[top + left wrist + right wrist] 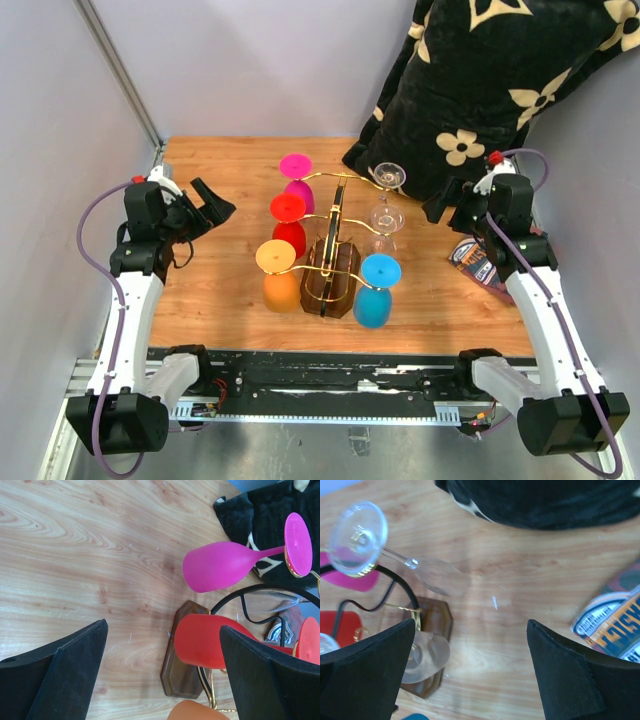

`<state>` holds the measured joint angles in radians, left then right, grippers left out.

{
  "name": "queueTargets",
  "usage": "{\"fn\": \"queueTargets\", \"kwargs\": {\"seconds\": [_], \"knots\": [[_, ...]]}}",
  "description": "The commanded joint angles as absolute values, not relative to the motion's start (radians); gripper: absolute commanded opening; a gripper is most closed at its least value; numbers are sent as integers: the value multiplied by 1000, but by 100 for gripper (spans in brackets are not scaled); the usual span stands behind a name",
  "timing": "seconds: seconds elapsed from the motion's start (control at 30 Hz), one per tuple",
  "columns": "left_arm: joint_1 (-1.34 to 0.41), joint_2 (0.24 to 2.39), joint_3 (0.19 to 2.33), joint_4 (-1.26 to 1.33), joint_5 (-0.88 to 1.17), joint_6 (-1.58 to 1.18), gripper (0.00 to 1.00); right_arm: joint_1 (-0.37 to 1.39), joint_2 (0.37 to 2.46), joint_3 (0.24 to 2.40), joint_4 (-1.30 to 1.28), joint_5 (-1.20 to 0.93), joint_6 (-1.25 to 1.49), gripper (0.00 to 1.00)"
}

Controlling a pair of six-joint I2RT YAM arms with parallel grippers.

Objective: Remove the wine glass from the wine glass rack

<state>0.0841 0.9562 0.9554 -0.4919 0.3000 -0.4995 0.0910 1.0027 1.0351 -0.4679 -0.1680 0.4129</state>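
The worktop (220, 300) carries the rack (330, 282) at its centre, the red glass (290, 238) and clear glass (384, 214) among those hanging on it. The left fingers (65, 680) and right fingers (570, 680) gape apart, empty, flanking it. Approach stage: all the glasses still hang on the rack.

The table (220, 290) in front of me is light brown wood with wavy lines in it. The wine glass rack (331, 283) stands in the middle of it on a dark brown wooden foot. At the far right corner, a big black cushion (480, 80) with cream flowers rests its bottom edge on the wood. Near the right edge lies a flat, shiny packet (470, 262) with orange letters on it. The packet is well apart from the rack.
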Motion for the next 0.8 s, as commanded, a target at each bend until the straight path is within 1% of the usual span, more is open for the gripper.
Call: {"fn": "queueTargets", "kwargs": {"seconds": [0.0, 0.07, 0.13, 0.3, 0.43, 0.77], "knots": [[89, 937, 951, -477, 319, -518, 100, 76, 996, 1009, -225, -286, 546, 86], [90, 931, 949, -487, 312, -514, 100, 70, 1057, 1038, -185, -339, 587, 72], [90, 925, 950, -504, 296, -504, 100, 68, 1093, 1055, -142, -357, 618, 63], [90, 929, 941, -515, 296, -502, 100, 68, 1156, 1063, -28, -383, 702, 62], [90, 923, 937, -509, 312, -511, 100, 69, 1188, 1052, 43, -413, 738, 58], [90, 928, 930, -505, 328, -516, 100, 69, 1255, 1046, 162, -482, 778, 57]]}}
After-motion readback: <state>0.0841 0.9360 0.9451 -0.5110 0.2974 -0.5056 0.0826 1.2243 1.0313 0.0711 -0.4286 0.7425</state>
